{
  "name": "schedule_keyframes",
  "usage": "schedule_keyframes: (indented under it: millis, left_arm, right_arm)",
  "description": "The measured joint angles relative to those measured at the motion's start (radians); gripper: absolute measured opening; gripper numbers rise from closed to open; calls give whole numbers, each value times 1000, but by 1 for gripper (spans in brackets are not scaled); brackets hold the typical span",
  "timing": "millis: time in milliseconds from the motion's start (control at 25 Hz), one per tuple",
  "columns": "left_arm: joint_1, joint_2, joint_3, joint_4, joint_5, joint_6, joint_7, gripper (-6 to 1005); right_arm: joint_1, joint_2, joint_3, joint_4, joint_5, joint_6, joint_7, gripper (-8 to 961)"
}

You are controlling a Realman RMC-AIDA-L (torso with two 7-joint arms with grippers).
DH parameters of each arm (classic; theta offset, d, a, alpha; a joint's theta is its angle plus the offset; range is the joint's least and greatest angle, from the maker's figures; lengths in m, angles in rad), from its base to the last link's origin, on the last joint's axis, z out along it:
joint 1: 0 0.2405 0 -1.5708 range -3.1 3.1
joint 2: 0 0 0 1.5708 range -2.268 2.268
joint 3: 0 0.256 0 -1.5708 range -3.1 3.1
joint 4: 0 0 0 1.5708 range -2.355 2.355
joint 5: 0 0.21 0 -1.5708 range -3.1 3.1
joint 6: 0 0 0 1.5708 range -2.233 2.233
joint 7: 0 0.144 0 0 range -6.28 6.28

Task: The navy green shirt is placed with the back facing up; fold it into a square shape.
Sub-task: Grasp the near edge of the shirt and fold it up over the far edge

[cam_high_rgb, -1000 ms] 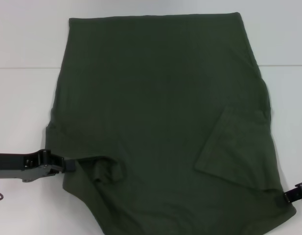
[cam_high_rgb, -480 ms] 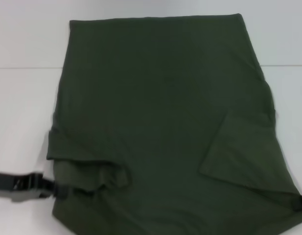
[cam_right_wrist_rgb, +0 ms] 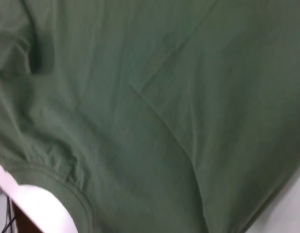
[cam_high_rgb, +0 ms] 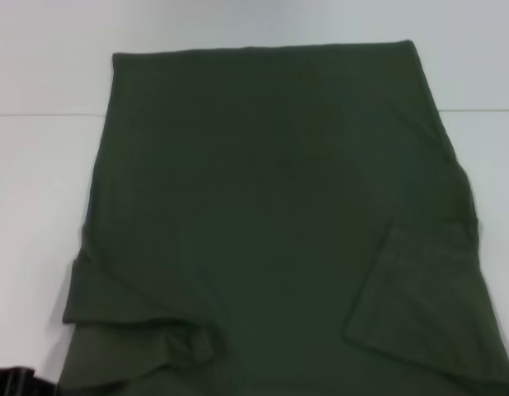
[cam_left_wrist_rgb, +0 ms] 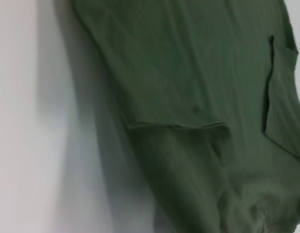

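The navy green shirt (cam_high_rgb: pixel 270 214) lies plain side up on the white desk (cam_high_rgb: pixel 40 165), long axis running away from the robot, both sleeves folded inward. Left gripper (cam_high_rgb: pixel 11 381) barely peeks in beside its near-left corner; can't tell its state. Right gripper out of view.
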Motion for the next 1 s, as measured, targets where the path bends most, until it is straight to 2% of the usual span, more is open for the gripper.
schedule_keyframes:
  millis: [160,280,440,640,760,840,920,960,1000]
  left_arm:
    - [26,-6,-5,39,-4,46,23,58]
    - [8,2,-8,16,-10,49,42,60]
    - [-68,39,-48,-75,-81,41,48,62]
    - [-160,64,-60,-131,-166,-17,-24,65]
    - [-225,91,-59,-190,-211,-166,-96,67]
    - [-266,110,-48,-261,-224,-289,-127,68]
    - [-309,123,-33,-340,-221,-422,-138,69]
    - [-309,123,-33,-340,-221,-422,-138,69]
    - [-345,123,-3,-407,-218,-569,-140,70]
  right_arm:
    - [-23,2,20,-2,1,-25,-24,59]
    - [-18,-5,89,7,32,-38,-56,62]
    - [7,-13,170,38,126,-73,-90,67]
    - [25,-14,213,62,286,-71,-89,73]
    - [39,-18,264,71,364,33,-52,77]
    - [48,-12,290,92,431,155,-35,79]
    - [65,4,289,123,480,295,-36,82]
    - [77,15,281,138,490,379,-41,83]
    - [88,26,271,154,491,445,-48,84]
